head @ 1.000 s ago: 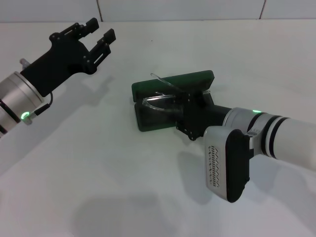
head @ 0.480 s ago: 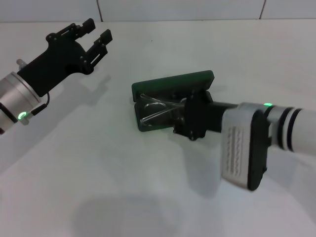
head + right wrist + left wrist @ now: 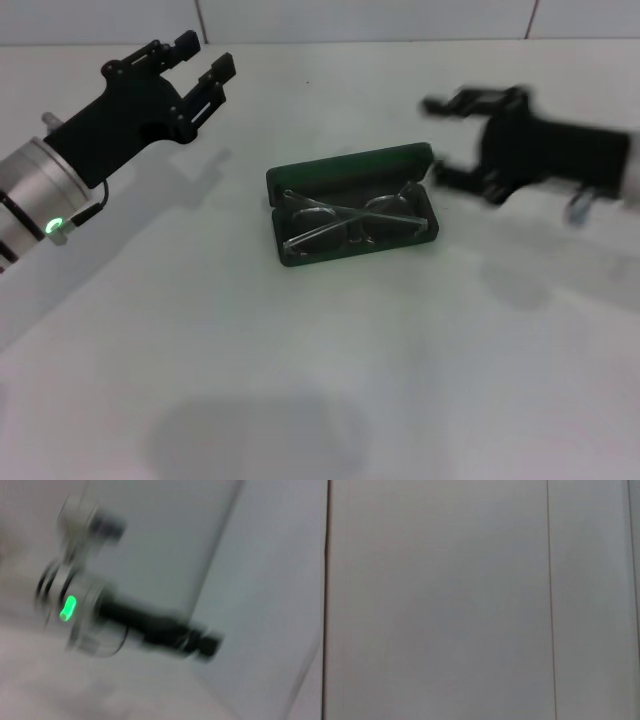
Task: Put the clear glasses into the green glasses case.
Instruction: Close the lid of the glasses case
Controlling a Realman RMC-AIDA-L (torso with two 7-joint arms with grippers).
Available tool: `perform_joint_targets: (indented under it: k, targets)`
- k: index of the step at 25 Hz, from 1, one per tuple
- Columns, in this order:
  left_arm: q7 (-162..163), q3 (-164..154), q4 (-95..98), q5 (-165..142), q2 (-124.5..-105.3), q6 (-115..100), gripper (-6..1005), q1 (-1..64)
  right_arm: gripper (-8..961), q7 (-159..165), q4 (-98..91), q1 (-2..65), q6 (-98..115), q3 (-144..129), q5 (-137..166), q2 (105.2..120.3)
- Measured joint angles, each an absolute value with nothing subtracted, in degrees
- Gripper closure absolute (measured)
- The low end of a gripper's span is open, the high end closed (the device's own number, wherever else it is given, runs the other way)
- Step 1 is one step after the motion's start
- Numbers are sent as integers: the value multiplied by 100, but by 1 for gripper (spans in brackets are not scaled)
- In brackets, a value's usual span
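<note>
The green glasses case (image 3: 345,167) lies open in the middle of the white table, its lid tilted back. Inside its dark tray rest the clear glasses (image 3: 345,222), folded, with their arms crossed over the lens. My right gripper (image 3: 440,140) hangs to the right of the case, apart from it, open and holding nothing; it is blurred by motion. My left gripper (image 3: 205,58) is raised at the far left, open and empty, well away from the case. The right wrist view shows the left arm (image 3: 145,625) far off and blurred.
The white table (image 3: 300,380) spreads all around the case. A pale wall with seams (image 3: 400,20) runs along the back. The left wrist view shows only grey wall panels (image 3: 445,605).
My right gripper has let go of the clear glasses and pulled back to the right, off the case. The glasses now lie in the case. The left arm has barely shifted.
</note>
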State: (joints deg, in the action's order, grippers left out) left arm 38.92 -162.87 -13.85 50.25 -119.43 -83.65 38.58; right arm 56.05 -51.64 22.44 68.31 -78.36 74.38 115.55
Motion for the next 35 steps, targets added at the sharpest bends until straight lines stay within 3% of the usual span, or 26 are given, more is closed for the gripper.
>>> perform_joint_targets:
  k: [7,11,19,35]
  targets:
    - [4491,-16295,-1245,4472,-11945,-7556,504,4251,438,5616,-2765,2925,8015,-5303,7272,11374]
    - [5365,-16295,-1263,3598,-11945,-6737,497,4832,438,5523,-2782,2699,8011,-4539,7240,11518]
    - [6575,-16295,-1054,1617,-11961,-5531,497,5856,437,5446,-2754,2640,7980,-4420,7196,11531]
    - [6523,-16295,-1042,1261,-11951,-5790,498,5929,437,5319,-2741,2687,7773,-4466,7242,11528]
